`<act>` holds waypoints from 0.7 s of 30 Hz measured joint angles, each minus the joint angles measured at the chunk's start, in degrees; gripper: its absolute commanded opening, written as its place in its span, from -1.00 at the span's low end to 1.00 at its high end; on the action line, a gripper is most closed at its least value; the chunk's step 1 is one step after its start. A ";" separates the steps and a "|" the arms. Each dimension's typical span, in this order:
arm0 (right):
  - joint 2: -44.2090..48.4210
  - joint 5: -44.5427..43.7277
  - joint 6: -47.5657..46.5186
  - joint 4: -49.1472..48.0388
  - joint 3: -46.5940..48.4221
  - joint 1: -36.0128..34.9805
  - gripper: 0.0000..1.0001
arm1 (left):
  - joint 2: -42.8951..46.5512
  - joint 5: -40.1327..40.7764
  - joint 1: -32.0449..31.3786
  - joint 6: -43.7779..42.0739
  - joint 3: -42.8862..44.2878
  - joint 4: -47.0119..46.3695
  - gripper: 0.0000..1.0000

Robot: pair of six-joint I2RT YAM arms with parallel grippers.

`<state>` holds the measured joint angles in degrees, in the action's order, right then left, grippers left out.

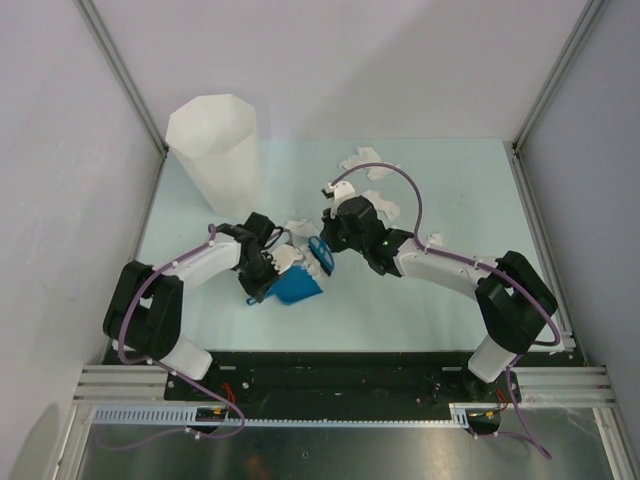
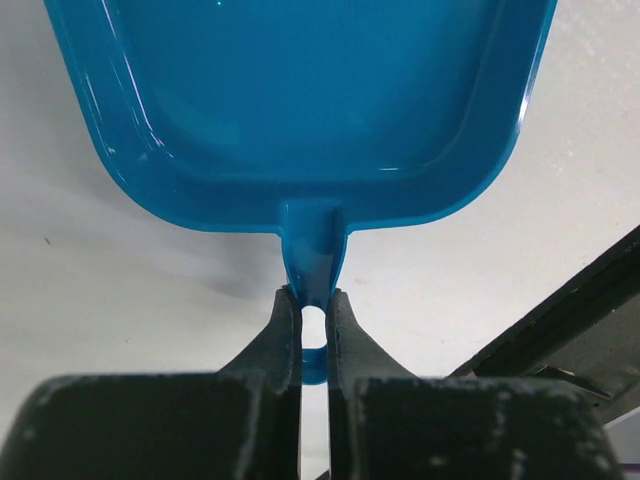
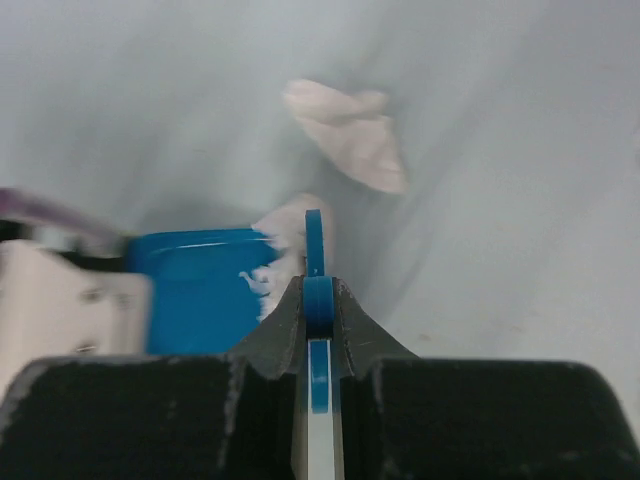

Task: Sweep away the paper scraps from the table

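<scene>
**A:** From above, we've got the left gripper (image 1: 270,278) clamped on the blue dustpan (image 1: 298,287), near the middle of the table (image 1: 460,190).

**B:** And the right gripper (image 1: 330,246) is closed on a small blue brush (image 1: 322,256), just beside the pan's open end. We can see the paper scraps (image 1: 362,157) lying on the table beyond the arms. Several are toward the far edge and one is close by the pan. A white faceted bin (image 1: 213,150) stands at the far left corner.

**A:** Over to the left wrist. We see the fingers pinched narrow on the pan's thin handle, and the tray spreads out ahead over the pale surface.

**B:** Right wrist now, and it's blurry. The jaws are tight on the brush, which we see edge-on. One scrap sits at the pan's mouth, just ahead of the brush. Another lies farther off on bare table.
</scene>
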<state>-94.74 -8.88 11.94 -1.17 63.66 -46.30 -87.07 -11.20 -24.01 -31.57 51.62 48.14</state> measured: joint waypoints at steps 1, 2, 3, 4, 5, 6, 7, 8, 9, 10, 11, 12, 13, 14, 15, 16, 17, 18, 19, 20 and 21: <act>0.00 2.03 0.70 -1.03 0.00 -0.13 -1.00 | -0.37 -0.04 0.00 0.00 0.46 -0.02 -1.00; 0.00 4.61 1.75 -2.36 0.00 -0.37 -1.00 | -0.90 -0.11 0.00 0.02 1.01 -0.22 -1.00; 0.02 6.10 2.45 -3.23 0.00 -0.50 -1.00 | -1.22 -0.13 0.00 0.04 1.29 -0.37 -1.00; 0.04 7.78 3.06 -4.11 0.02 -0.63 -1.00 | -1.49 -0.20 0.00 0.04 1.51 -0.63 -1.00; 0.15 8.87 3.54 -4.55 0.00 -0.70 -1.00 | -1.62 -0.35 0.00 0.07 1.62 -0.87 -1.00; 0.39 9.92 4.00 -4.70 0.00 -0.72 -1.00 | -1.64 -0.57 0.00 0.07 1.64 -0.98 -1.00; 0.96 10.71 4.46 -4.59 0.02 -0.74 -1.00 | -1.64 -0.87 0.00 0.07 1.64 -1.14 -1.00; 1.68 11.02 4.85 -4.37 0.00 -0.61 -1.00 | -1.64 -1.18 0.00 0.07 1.64 -1.31 -0.99; 2.60 10.97 5.03 -4.09 0.00 -0.37 -1.00 | -1.64 -1.46 0.00 0.07 1.64 -1.57 -1.00; 3.43 10.56 5.05 -3.74 0.00 -0.15 -1.00 | -1.64 -1.62 0.00 0.04 1.64 -1.75 -1.00; 4.59 9.70 4.96 -3.21 0.00 0.09 -1.00 | -1.64 -1.73 0.00 0.07 1.64 -1.99 -1.00; 6.45 7.98 4.68 -2.40 0.02 0.39 -1.00 | -1.64 -1.88 0.00 0.07 1.64 -2.38 -1.00; 7.30 7.26 4.52 -2.23 0.02 0.46 -1.00 | -1.64 -2.01 0.02 0.07 1.64 -2.58 -0.99; 8.92 5.68 4.02 -1.86 0.02 0.68 -1.00 | -1.64 -2.12 0.02 0.07 1.64 -2.80 -1.00; 10.34 4.07 3.65 -1.42 0.02 0.87 -1.00 | -1.64 -2.21 0.02 0.07 1.64 -3.08 -1.00; 11.47 2.64 3.28 -1.16 0.02 1.09 -1.00 | -1.64 -2.38 0.02 0.09 1.64 -3.39 -1.00; 12.39 1.46 2.93 -0.83 0.11 1.42 -1.00 | -1.64 -2.49 0.02 0.09 1.64 -3.67 -0.99; 13.38 0.15 2.64 -0.52 0.13 1.77 -1.00 | -1.62 -2.58 0.02 0.11 1.64 -4.13 -1.00; 14.19 -0.90 2.40 0.04 0.24 2.19 -1.00 | -1.53 -2.60 0.02 0.13 1.64 -4.59 -1.00; 14.84 -1.84 2.27 0.61 0.35 2.73 -1.00 | -1.40 -2.64 0.02 0.15 1.64 -5.05 -1.00; 15.30 -2.86 1.95 1.01 0.37 3.37 -1.00 | -1.16 -2.78 0.04 0.20 1.64 -5.60 -1.00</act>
<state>-79.44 -11.75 13.89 -0.16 64.03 -42.94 -88.23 -13.98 -23.97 -31.38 53.25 42.54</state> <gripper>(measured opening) 0.088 0.050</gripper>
